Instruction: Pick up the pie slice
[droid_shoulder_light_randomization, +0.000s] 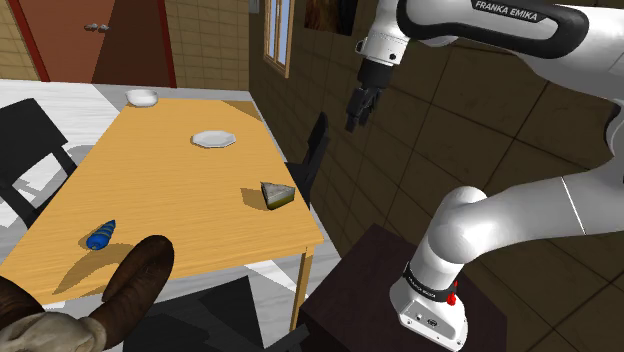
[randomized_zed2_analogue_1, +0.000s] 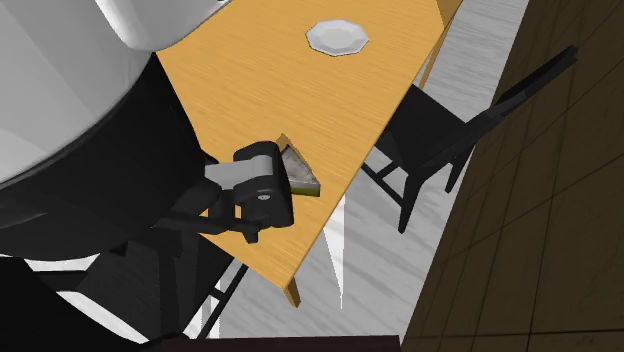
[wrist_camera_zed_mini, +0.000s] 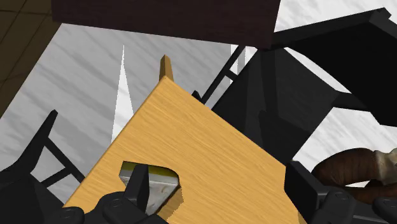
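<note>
Black fingers (wrist_camera_zed_mini: 135, 189) stand apart, released, nothing clasped. In the wrist view one of them overlaps the wedge-shaped pie slice with pale top and olive-dark cut side (droid_shoulder_light_randomization: 277, 194), but that's line of sight only, no contact. All-black two-finger gripper (droid_shoulder_light_randomization: 353, 124) hangs high, off past the edge of the orange-tan wooden table (droid_shoulder_light_randomization: 170, 190) on the shoulder view's right, well above and apart from the slice.

Slice sits flat on the tabletop, near the edge on the stand side and close to the near corner. Nothing touching it. Round white plate (droid_shoulder_light_randomization: 213, 138) is further up the table, small white bowl (droid_shoulder_light_randomization: 142, 97) at the far end, small blue bottle-like thing (droid_shoulder_light_randomization: 100, 235) across toward the shoulder view's left; all well apart from it. Black chair (droid_shoulder_light_randomization: 312, 150) tucked by the edge just beyond the slice; watch it on the descent.

Handling, my read: light, so lift force is no issue. Likely soft inside with a brittle crust, crushes or crumbles if squeezed hard. Wedge flanks taper, so a pinch near the tip probably squirts it out. I'd take it across the two cut flanks near the wide crust end, fingers low to the tabletop, gentle close. Low profile means little margin: too high and the grip only catches the top crust. Needs yaw alignment with the wedge first.
</note>
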